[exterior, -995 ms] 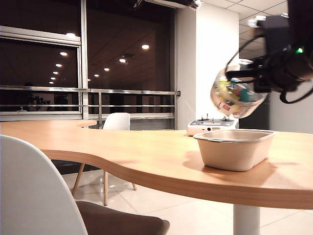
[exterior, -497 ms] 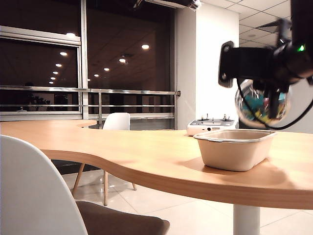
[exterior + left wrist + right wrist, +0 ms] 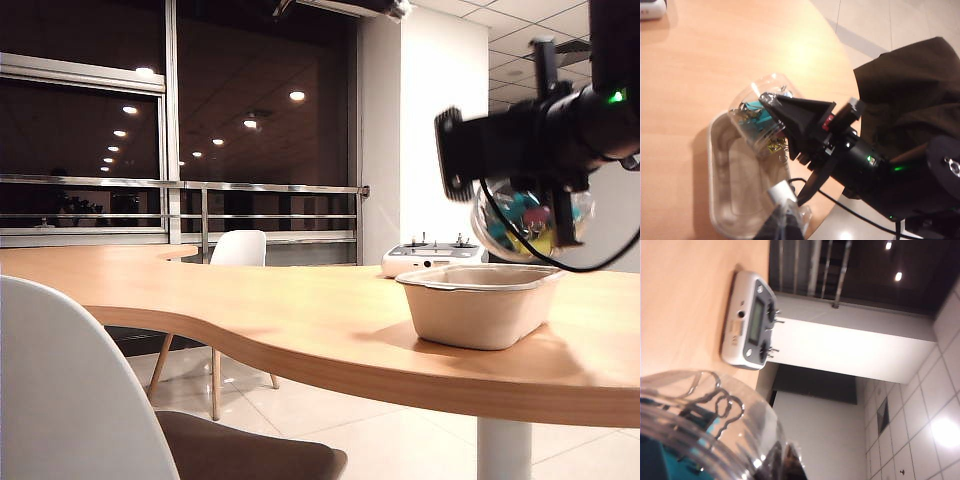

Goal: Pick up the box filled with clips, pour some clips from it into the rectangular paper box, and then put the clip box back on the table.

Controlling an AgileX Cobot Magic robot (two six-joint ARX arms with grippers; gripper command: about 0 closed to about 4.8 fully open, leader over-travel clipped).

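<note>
Wood-coloured table [image 3: 300, 330] carries the rectangular paper box [image 3: 480, 315] at 3 o'clock. Right gripper [image 3: 545, 215] clamps the box filled with clips [image 3: 530, 220], tilted just above it, clips [image 3: 760, 120] showing through. Left gripper [image 3: 782, 222], fingers closed and empty, hangs over the tray's edge. White-grey device [image 3: 430, 257] sits farther back.

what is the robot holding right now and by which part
The right gripper holds the clip tub by its side wall, above the paper box. The left gripper holds nothing.
</note>
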